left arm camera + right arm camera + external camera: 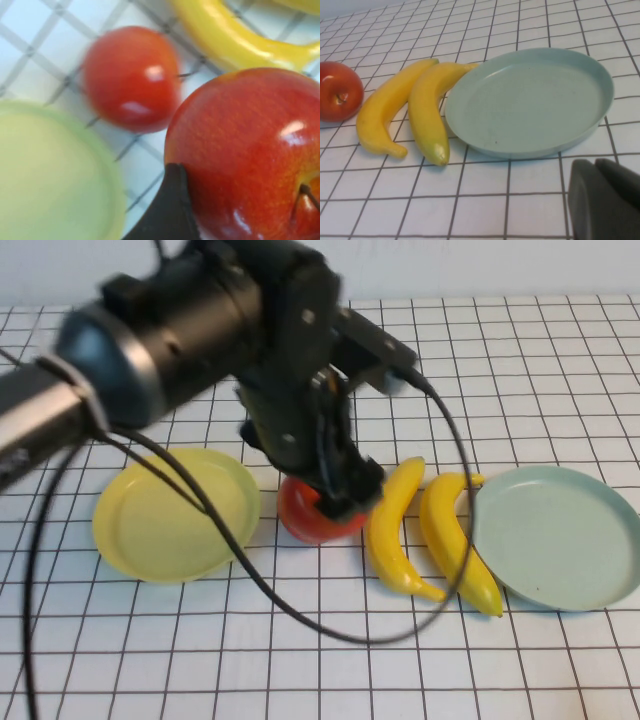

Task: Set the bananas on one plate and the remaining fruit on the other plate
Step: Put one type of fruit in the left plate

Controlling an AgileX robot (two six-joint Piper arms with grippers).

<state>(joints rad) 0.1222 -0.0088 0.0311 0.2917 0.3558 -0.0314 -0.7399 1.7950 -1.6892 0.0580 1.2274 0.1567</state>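
Note:
My left gripper (342, 495) is shut on a red apple (250, 155), which fills the left wrist view with one dark finger (167, 210) against its side. A second red apple (131, 77) lies on the table just beyond it, between the pale yellow plate (45, 170) and a banana (235, 40). In the high view red apple (300, 518) shows under the gripper, between the yellow plate (170, 510) and two bananas (392, 530) (455, 540). The pale blue-green plate (560, 535) is empty. My right gripper (595, 167) is shut, near the blue-green plate (530, 100).
The left arm's black body and cable (250, 580) hang over the table's middle and hide part of it. The white gridded tablecloth (320, 660) covers the table. In the right wrist view an apple (339, 97) lies left of the two bananas (425, 110).

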